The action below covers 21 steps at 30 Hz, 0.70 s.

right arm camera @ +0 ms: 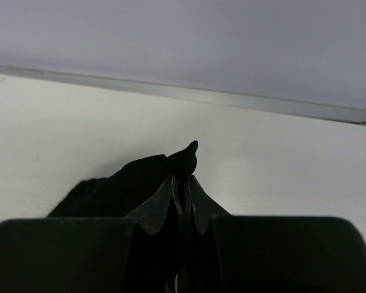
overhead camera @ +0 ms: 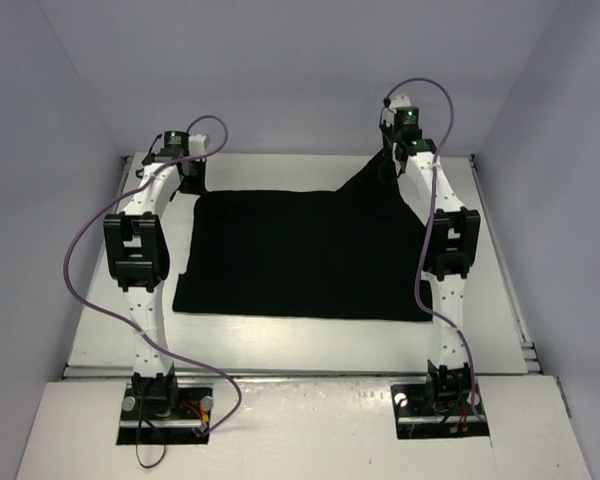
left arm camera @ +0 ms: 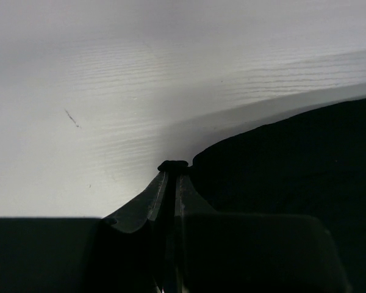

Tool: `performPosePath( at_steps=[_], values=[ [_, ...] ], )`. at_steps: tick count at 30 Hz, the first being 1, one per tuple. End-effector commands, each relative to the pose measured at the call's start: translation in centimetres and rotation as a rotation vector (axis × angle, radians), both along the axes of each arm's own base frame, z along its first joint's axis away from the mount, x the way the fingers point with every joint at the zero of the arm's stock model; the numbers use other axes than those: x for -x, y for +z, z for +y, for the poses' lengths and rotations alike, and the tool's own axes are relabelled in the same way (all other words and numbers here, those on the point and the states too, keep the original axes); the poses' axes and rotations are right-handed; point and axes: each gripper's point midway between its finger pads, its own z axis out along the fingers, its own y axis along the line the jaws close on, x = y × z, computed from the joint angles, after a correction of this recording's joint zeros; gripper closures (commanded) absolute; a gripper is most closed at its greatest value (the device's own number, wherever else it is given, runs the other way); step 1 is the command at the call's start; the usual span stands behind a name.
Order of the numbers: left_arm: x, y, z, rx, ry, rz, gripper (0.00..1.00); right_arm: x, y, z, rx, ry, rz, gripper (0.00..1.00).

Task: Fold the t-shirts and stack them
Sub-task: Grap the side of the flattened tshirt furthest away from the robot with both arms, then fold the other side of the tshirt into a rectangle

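From above, a black t-shirt (overhead camera: 300, 255) lies spread flat across the middle of a white table (overhead camera: 110, 330), its upper right corner pulled up into a peak by the right gripper (overhead camera: 388, 162); the left gripper (overhead camera: 190, 178) sits low at the upper left corner

Left wrist view: the fingers (left arm camera: 161, 195) are pressed together at lower centre, a nub of black cloth pinched at their tips, the shirt filling the lower right

Right wrist view: the fingers (right arm camera: 161, 204) are clamped on a fold of the shirt, which pokes up at centre frame
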Motion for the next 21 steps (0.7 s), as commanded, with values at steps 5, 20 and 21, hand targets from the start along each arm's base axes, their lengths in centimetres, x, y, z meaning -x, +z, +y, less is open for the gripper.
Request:
performPosePath(
  at_steps=[5,20,21],
  values=[
    [-0.9,3.7,2.7,-0.002,0.056,-0.123,1.0,3.5,8.0,-1.8,-0.031,-0.055,-0.115,1.0],
    [3.9,4.6,2.0,0.066,0.133,-0.147,1.0,12.2,5.8,-2.5,-0.075,-0.131,-0.004,1.0],
    [4.1,5.0,2.0,0.074,0.15,-0.158,1.0,12.7,5.7,-2.7,-0.074,-0.141,-0.001,1.0]
  ],
)
